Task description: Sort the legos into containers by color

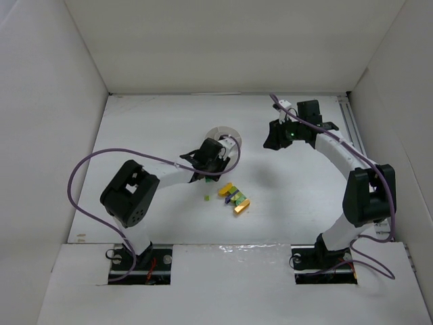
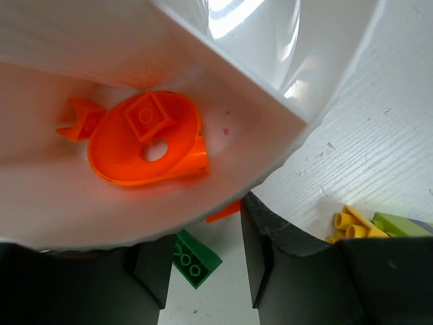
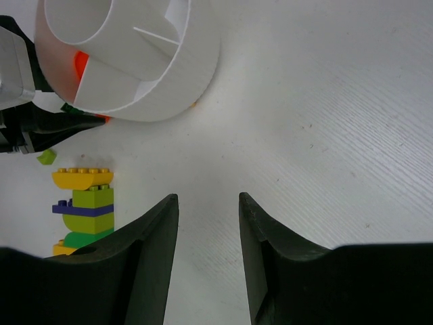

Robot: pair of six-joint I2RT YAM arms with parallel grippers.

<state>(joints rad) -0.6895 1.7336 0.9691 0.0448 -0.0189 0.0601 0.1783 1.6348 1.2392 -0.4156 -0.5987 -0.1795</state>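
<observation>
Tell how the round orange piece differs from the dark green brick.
The round orange piece is a disc with a hole; the dark green brick is a studded block. The orange piece lies inside the dish; the green brick lies on the table outside. Both are lego.

Orange legos lie in one wedge of the white dish; multicolour clump nearby.

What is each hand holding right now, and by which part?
Nothing. The left hand is open at the dish's edge, only table, a green brick and part of an orange piece showing between its fingers; the right hand is open over the table.
</observation>
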